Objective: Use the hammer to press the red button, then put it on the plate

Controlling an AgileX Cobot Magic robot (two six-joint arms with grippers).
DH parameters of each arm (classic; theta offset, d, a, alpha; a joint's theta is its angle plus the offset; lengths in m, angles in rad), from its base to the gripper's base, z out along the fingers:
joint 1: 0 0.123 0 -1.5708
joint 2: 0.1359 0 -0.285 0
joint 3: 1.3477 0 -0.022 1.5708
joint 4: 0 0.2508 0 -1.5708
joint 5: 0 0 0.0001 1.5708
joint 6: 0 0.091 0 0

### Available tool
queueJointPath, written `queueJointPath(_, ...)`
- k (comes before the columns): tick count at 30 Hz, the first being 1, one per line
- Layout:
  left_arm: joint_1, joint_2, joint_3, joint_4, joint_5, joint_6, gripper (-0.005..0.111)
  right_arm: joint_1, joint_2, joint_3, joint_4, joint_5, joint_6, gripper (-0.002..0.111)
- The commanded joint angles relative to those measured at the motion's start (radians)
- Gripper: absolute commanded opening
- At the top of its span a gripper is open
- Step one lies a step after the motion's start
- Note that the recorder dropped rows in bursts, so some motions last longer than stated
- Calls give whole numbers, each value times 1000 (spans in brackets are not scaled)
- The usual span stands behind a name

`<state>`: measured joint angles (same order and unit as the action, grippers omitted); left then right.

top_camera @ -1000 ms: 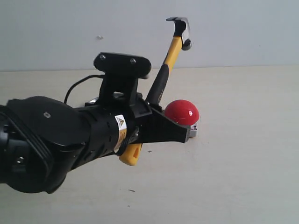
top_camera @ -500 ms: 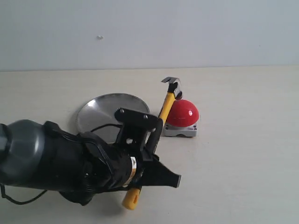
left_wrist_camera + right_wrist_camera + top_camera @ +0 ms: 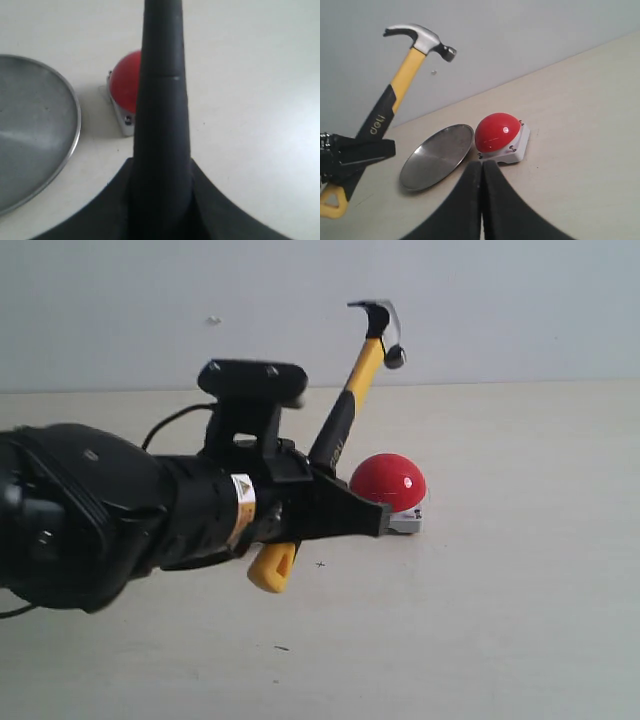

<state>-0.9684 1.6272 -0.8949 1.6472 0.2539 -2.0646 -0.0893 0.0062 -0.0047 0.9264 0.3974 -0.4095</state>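
Observation:
My left gripper [image 3: 368, 519] is shut on the black grip of the hammer [image 3: 352, 397]. The hammer is raised and tilted, with its dark head [image 3: 377, 323] high above the red button [image 3: 388, 481] and its yellow loop [image 3: 272, 568] hanging below the gripper. In the left wrist view the handle [image 3: 162, 115] partly covers the red button [image 3: 124, 86], and the plate [image 3: 35, 150] lies beside it. The right wrist view shows the hammer [image 3: 408, 63], the plate [image 3: 437, 156] and the red button [image 3: 497, 132] ahead of my right gripper [image 3: 481, 167], which is shut and empty.
The left arm's black body [image 3: 110, 520] fills the left of the exterior view and hides the plate there. A pale wall [image 3: 500, 310] stands behind the beige table [image 3: 520, 580]. The right arm does not show in the exterior view.
Half a second ago the hammer head was lower than now, with the arm lowered. It has swung back up, as high as a second ago.

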Motion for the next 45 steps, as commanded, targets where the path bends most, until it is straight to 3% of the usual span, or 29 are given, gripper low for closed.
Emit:
queueJointPath(1,70,-53,-15,21,-86,17,0,-5,-6,5,3,-4,0,0)
queueJointPath(17,414,-55,12,9,-457,44,0,-5,-6,5,3,-4,0,0)
queueJointPath(24,553,-55,12,-182,-715,215,0,-5,-6,5,3,-4,0,0)
queueJointPath(28,594,-55,56,-432,-822,427,0,-5,-6,5,3,-4,0,0)
queueJointPath(29,608,-43,91,-587,-873,553,0,-5,-6,5,3,-4,0,0)
queueJointPath(31,615,-6,134,-706,-956,660,0,-5,-6,5,3,-4,0,0)
queueJointPath(39,665,169,150,-833,-1202,727,0,-5,-6,5,3,-4,0,0)
queueJointPath(45,667,233,150,-867,-1216,832,0,-5,-6,5,3,-4,0,0)
